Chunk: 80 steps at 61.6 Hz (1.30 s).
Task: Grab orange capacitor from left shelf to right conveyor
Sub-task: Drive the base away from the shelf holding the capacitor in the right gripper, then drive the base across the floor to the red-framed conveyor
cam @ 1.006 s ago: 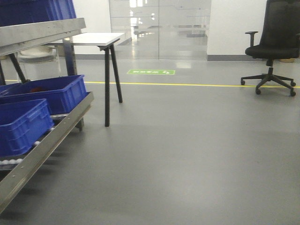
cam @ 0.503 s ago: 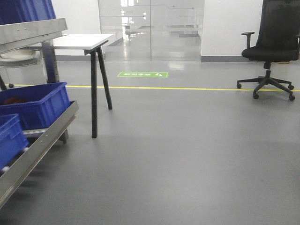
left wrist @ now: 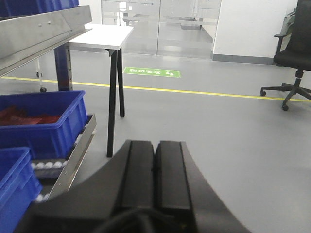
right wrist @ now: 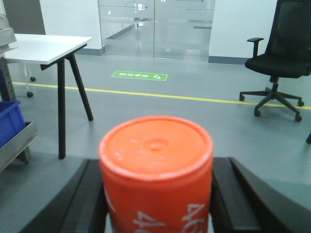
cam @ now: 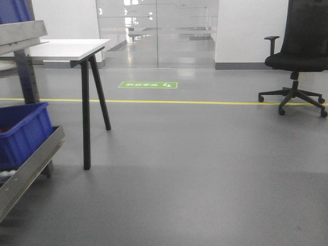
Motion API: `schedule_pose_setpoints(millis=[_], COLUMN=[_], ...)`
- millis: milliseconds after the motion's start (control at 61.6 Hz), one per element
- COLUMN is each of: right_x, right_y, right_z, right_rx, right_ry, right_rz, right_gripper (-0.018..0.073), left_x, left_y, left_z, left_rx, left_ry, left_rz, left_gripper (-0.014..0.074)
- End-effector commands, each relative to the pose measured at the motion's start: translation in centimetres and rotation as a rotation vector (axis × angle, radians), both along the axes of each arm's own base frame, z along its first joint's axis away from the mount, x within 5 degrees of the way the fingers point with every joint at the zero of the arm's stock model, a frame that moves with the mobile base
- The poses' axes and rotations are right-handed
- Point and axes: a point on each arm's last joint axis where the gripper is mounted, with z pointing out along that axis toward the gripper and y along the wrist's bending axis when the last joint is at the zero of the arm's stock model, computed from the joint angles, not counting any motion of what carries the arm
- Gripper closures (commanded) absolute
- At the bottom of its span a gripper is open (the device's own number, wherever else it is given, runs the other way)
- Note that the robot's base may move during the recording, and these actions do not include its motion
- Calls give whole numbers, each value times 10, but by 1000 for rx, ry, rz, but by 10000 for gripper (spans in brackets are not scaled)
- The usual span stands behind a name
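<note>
The orange capacitor (right wrist: 155, 170), an orange cylinder with white numerals on its side, fills the lower middle of the right wrist view, its round end facing outward. My right gripper (right wrist: 156, 165) is shut on it, one black finger on each side. My left gripper (left wrist: 155, 145) is shut with its two black pads pressed together and nothing between them. The left shelf (cam: 23, 169) shows as a steel rail at the left edge of the front view, carrying a blue bin (cam: 20, 130); the left wrist view shows the shelf (left wrist: 73, 160) too. The right conveyor is out of view.
A white table with black legs (cam: 84, 123) stands beside the shelf. A black office chair (cam: 300, 56) stands at the far right. A yellow floor line (cam: 179, 102) and a green floor sign (cam: 148, 85) lie ahead, before glass doors (cam: 156, 33). Dark red bags (left wrist: 26, 116) lie in one bin.
The front view has swung to the right: the shelf and blue bins have slid toward the left edge and the table has moved left in the picture.
</note>
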Motion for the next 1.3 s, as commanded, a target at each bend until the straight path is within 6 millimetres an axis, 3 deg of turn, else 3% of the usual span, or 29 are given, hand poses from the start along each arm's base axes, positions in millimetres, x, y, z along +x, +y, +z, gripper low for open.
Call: schedule_pose_setpoints(millis=[0,1282], right_x=[-2,-2], right_y=[0,0], right_z=[18,18], right_rx=[-3,-3], right_ry=[-113,-112], right_rz=[-1,-1], right_gripper=[484,484], left_x=[-1,-1], left_y=[1,1], left_z=[10,10], left_rx=[-13,-12], left_ry=[-105,-105], left_rz=[7,8], left_gripper=[723,723])
